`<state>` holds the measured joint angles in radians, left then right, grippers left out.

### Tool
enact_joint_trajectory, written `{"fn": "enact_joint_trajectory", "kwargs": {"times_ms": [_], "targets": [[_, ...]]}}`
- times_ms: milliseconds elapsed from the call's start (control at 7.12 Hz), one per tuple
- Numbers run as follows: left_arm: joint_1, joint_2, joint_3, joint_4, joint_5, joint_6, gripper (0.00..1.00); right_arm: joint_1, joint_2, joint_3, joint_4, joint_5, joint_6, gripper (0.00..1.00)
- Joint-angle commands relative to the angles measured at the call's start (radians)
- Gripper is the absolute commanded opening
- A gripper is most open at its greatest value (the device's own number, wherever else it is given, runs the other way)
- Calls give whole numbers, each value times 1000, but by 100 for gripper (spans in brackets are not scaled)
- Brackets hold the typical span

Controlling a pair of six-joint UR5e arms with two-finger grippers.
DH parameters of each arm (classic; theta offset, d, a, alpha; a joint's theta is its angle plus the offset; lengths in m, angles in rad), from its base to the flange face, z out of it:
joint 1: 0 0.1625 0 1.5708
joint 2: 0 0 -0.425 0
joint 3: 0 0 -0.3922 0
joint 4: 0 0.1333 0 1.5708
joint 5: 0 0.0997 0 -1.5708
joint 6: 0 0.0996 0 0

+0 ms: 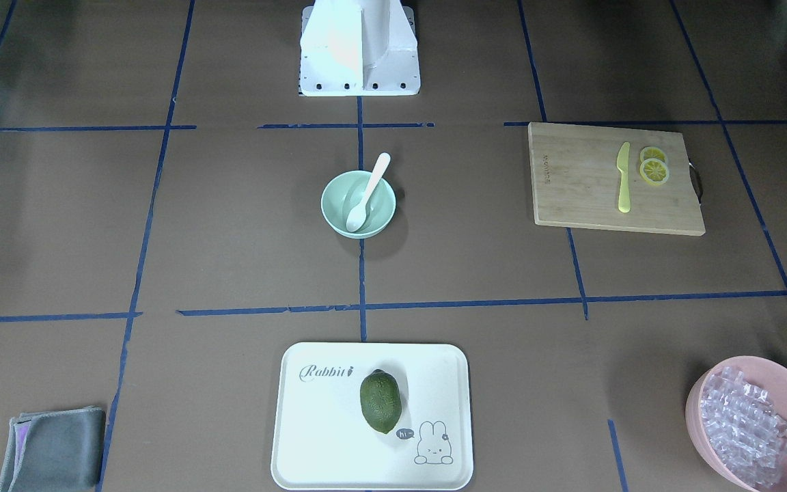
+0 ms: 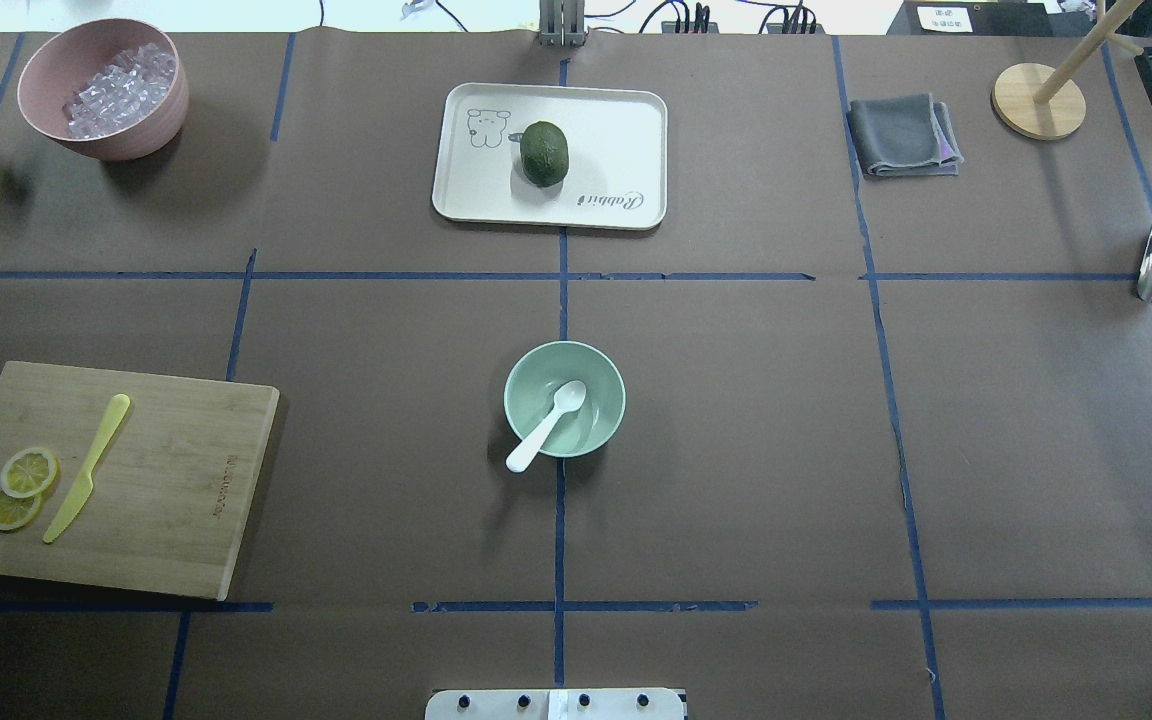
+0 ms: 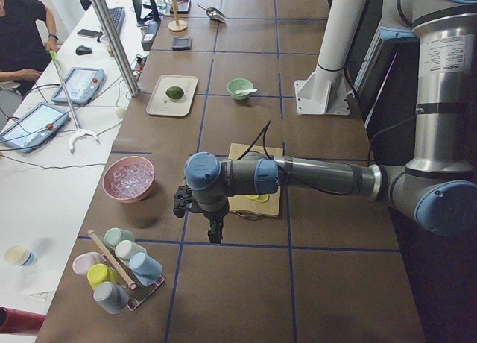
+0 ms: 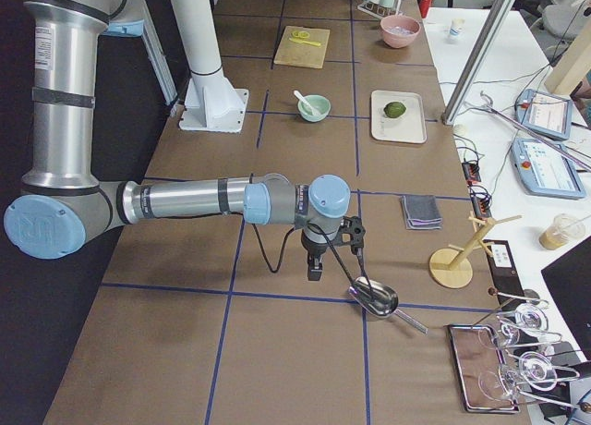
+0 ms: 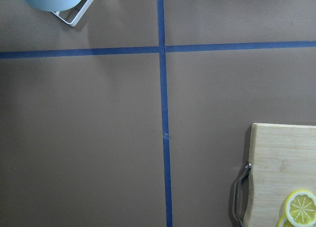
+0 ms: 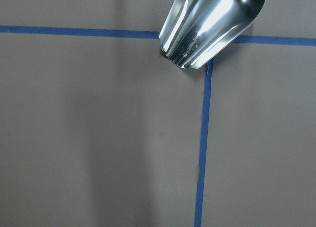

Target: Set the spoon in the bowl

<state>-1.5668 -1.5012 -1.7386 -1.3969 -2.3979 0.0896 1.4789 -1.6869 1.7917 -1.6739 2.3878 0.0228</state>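
Spoon [image 2: 546, 428] is in the bowl [image 2: 608, 400]: scoop inside, handle leaning out over the rim on the robot's side. Bowl sits mid-surface [image 2: 736, 450]. Pink bowl [image 2: 151, 125] holds clear cubes [image 2: 121, 85]; tray [image 2: 621, 150] carries a green fruit [image 2: 544, 153]. Left claw [image 3: 214, 235] and right claw [image 4: 316, 273] are well apart from the bowl. Can't tell if either is apart or together.

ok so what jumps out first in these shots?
The white spoon lies with its scoop in the mint-green bowl at table centre, handle leaning over the rim toward the robot. On the robot's left, a wooden cutting board carries a yellow knife and two lemon slices; a pink bowl of clear cubes sits at the far left corner.
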Motion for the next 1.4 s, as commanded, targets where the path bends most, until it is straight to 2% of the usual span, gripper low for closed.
{"fn": "enact_joint_trajectory", "kwargs": {"times_ms": [0, 421, 702, 983, 1264], "targets": [[1, 13, -7, 56, 0, -40, 100, 4, 3, -5, -3, 4, 9, 100], [1, 62, -73, 67, -1, -47, 100, 4, 4, -20, 6, -4, 11, 100], [2, 59, -73, 62, -1, -44, 100, 6, 3, -15, 6, -10, 9, 100], [2, 64, -71, 67, -4, -48, 100, 6, 3, -15, 6, -54, 0, 100], [2, 58, -74, 76, -3, -47, 100, 14, 3, -14, 6, -44, 3, 100]]}}
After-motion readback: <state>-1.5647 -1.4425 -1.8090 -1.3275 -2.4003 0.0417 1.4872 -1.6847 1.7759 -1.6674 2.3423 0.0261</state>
